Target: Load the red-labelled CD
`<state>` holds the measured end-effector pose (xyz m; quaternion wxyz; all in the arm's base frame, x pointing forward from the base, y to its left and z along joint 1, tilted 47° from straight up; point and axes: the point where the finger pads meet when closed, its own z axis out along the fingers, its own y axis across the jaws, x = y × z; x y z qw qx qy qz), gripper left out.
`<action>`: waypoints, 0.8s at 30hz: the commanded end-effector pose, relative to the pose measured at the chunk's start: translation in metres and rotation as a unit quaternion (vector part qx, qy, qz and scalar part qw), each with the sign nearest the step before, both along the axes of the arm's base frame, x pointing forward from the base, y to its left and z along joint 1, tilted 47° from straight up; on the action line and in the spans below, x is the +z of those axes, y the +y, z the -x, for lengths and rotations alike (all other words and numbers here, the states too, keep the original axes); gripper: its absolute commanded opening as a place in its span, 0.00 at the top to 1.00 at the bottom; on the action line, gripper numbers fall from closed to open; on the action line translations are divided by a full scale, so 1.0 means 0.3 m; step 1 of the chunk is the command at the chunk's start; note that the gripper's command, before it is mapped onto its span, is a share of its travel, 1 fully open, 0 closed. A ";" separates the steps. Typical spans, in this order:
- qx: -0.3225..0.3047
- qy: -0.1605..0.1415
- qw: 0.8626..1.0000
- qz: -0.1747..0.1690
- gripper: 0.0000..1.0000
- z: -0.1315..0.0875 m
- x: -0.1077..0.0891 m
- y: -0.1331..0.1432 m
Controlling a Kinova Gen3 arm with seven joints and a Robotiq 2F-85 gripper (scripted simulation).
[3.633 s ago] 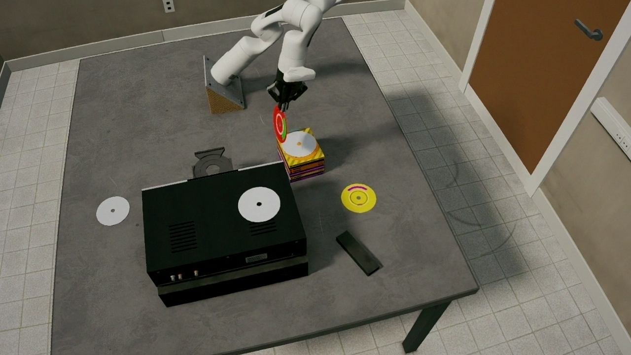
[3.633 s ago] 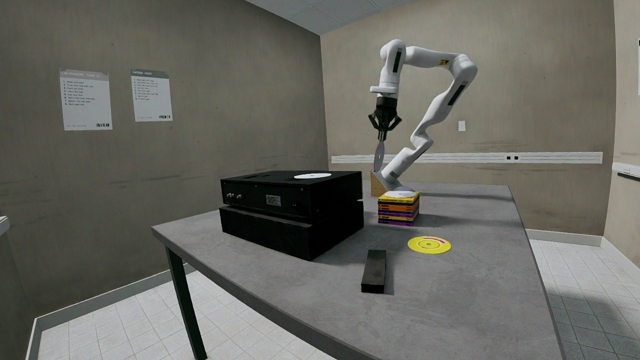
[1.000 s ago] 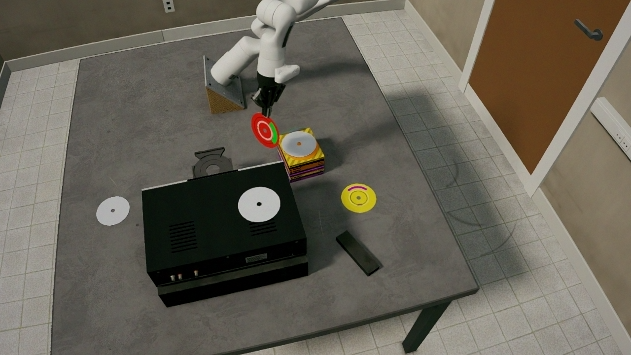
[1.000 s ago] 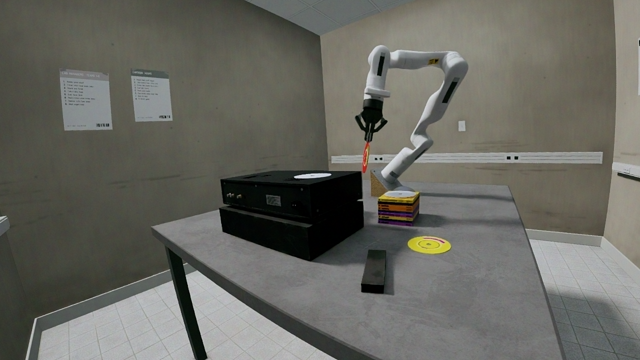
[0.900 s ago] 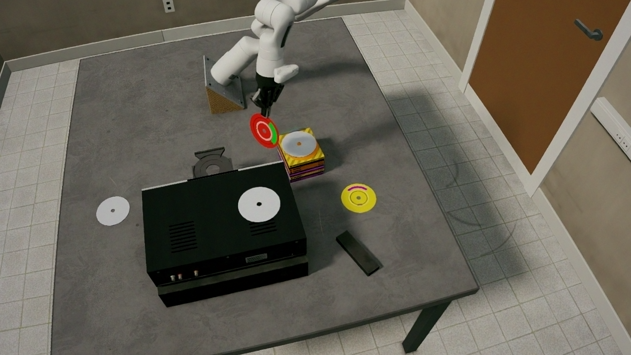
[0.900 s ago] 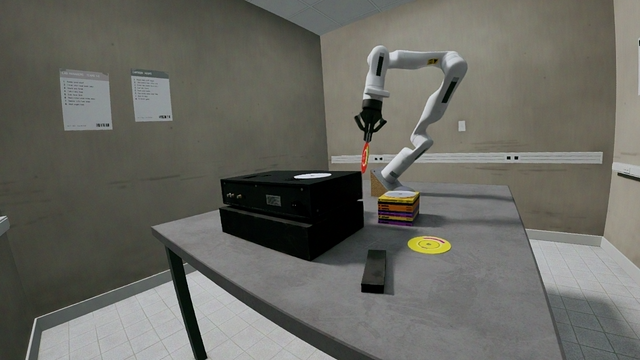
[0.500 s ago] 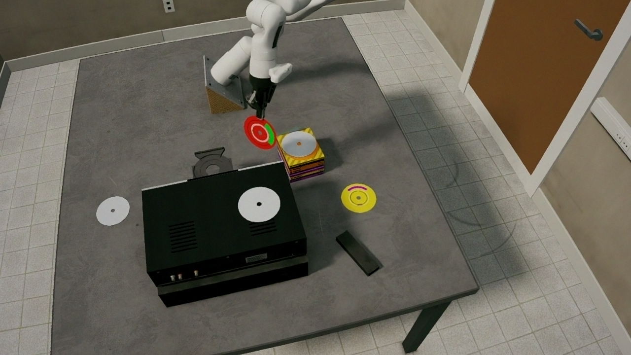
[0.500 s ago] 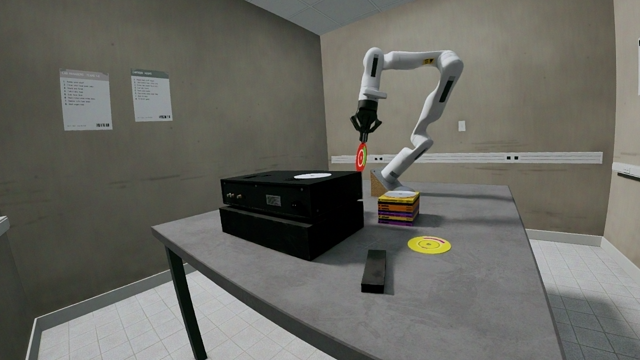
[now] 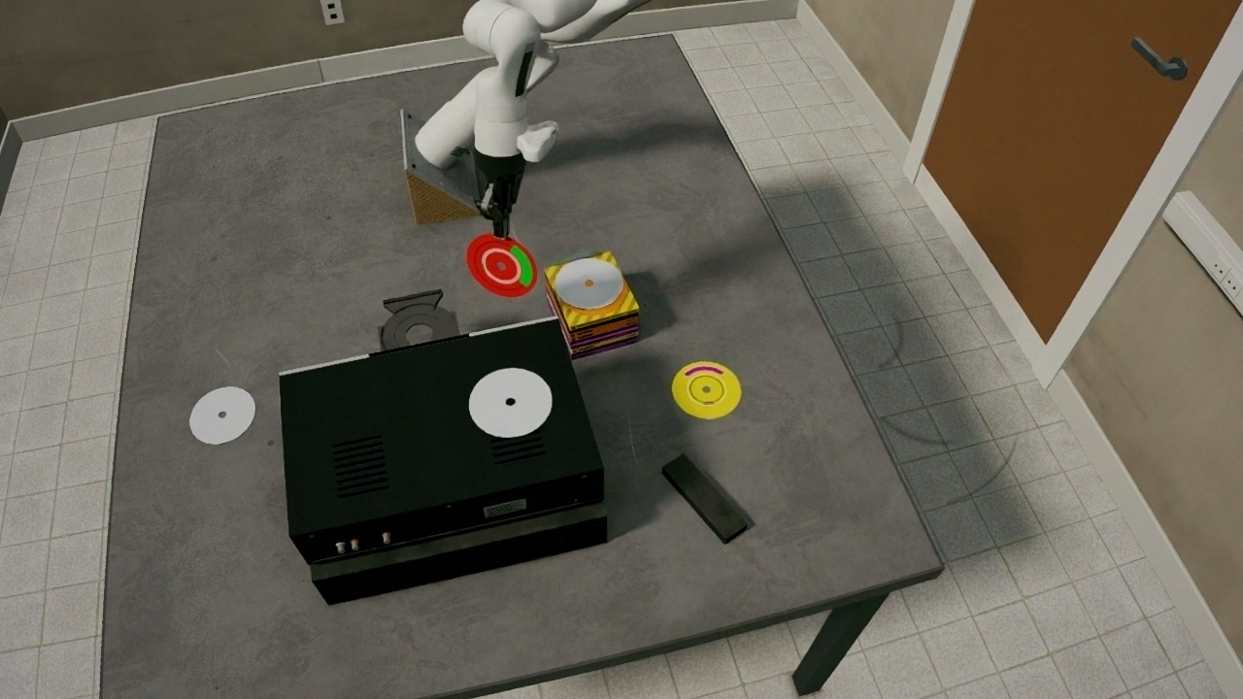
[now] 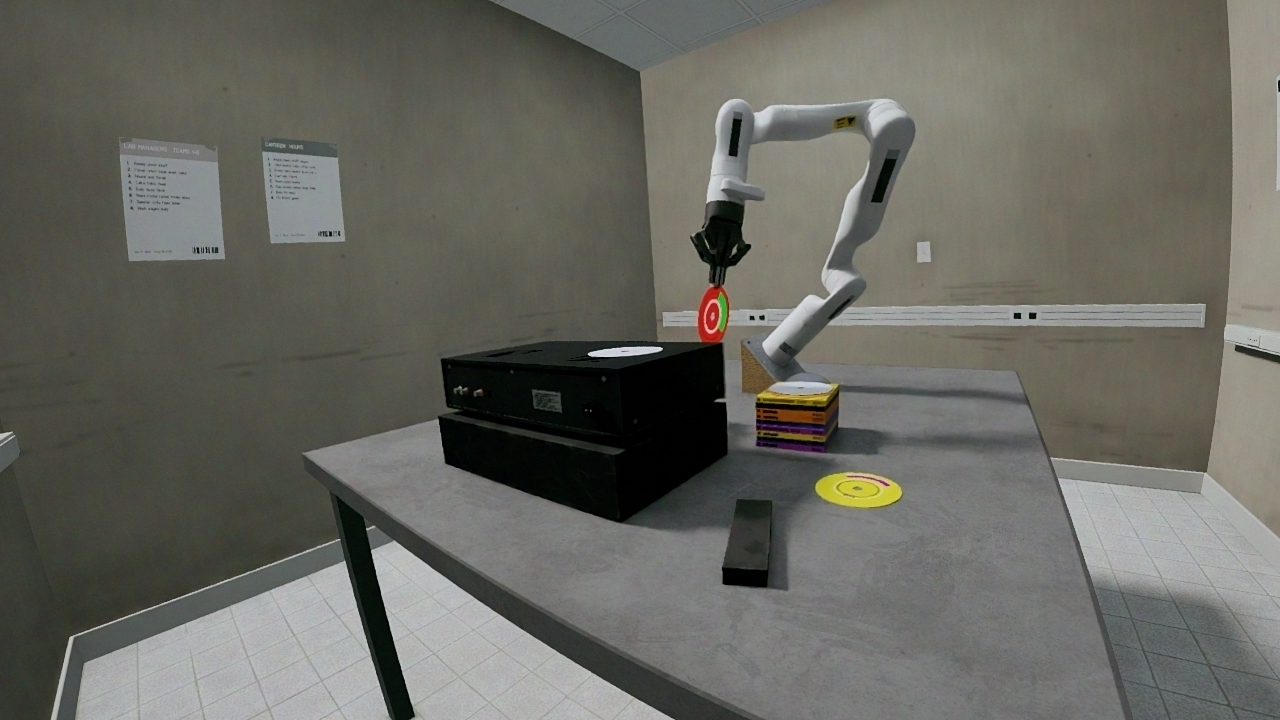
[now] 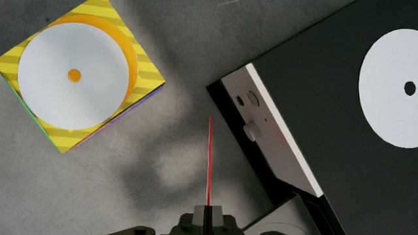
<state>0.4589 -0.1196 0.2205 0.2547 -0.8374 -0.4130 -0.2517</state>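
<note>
My gripper [image 9: 499, 227] [image 10: 716, 279] [image 11: 208, 222] is shut on the top edge of the red-labelled CD [image 9: 501, 265] [image 10: 713, 314] [image 11: 209, 160]. The CD hangs upright in the air, edge-on in the wrist view. It is above the table between the stack of cases and the player's front corner. The black CD player [image 9: 408, 434] [image 10: 581, 385] [image 11: 326, 98] sits on a second black box. Its tray [image 9: 399, 316] [image 11: 281, 222] is slid out on the far side, and the round recess holds no disc. A white disc [image 9: 510, 407] [image 10: 624, 351] [image 11: 392, 88] lies on the player's top.
A stack of CD cases [image 9: 599, 334] [image 10: 796, 420] [image 11: 65, 140] topped by a white disc [image 9: 588, 282] [image 11: 49, 81] stands just right of the held CD. A yellow CD [image 9: 701, 391] [image 10: 857, 485], a black bar [image 9: 705, 497] [image 10: 747, 541] and another white disc [image 9: 224, 418] lie on the table.
</note>
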 end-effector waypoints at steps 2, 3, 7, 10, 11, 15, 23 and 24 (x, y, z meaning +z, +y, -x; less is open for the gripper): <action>0.005 -0.009 1.000 -0.001 0.89 0.003 -0.021 -0.027; 0.011 -0.015 1.000 -0.001 0.89 0.002 -0.025 -0.031; 0.032 -0.037 0.999 0.001 0.89 -0.002 -0.042 -0.046; 0.048 -0.054 0.997 0.002 0.89 -0.004 -0.054 -0.058; 0.053 -0.060 0.997 0.002 0.89 -0.005 -0.058 -0.062; 0.075 -0.083 0.994 0.004 0.89 -0.008 -0.076 -0.078; 0.108 -0.118 0.987 0.006 0.89 -0.014 -0.102 -0.103; 0.113 -0.124 0.986 0.006 0.89 -0.014 -0.106 -0.107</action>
